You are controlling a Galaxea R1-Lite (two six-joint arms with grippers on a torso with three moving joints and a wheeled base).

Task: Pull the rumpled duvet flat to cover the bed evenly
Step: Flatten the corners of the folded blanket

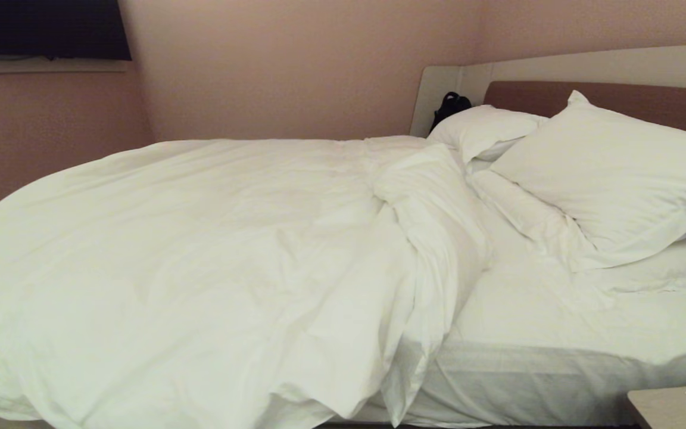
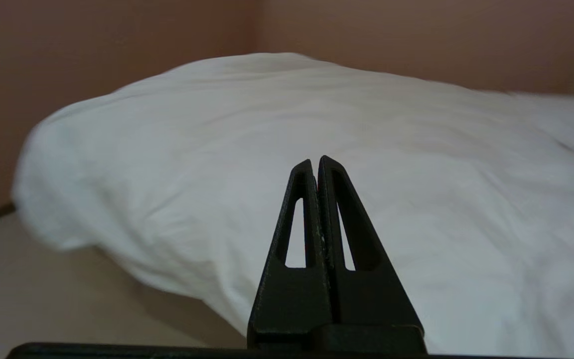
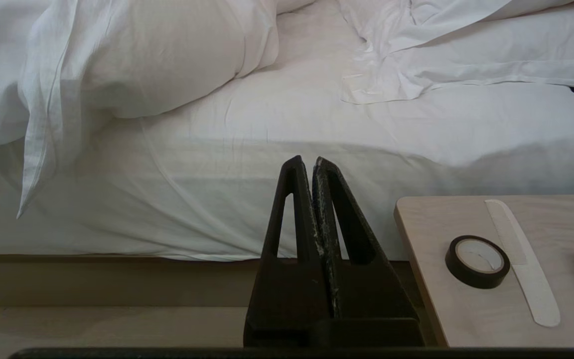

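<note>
Head view shows the puffy white rumpled duvet (image 1: 188,268) bunched leftward; left gripper (image 2: 316,164), fingers closed and empty, faces it nearer than the closed, empty right gripper (image 3: 308,163).

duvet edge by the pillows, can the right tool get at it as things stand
Probably yes: the right tool, shut and empty, faces the bed side with only bare sheet between it and the duvet edge hanging there. The nightstand sits off to one side.

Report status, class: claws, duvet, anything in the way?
Both claws shut, empty: left claw facing duvet, right claw by the nightstand. Duvet bunched, sheet bare near pillows. Nothing blocking.
</note>
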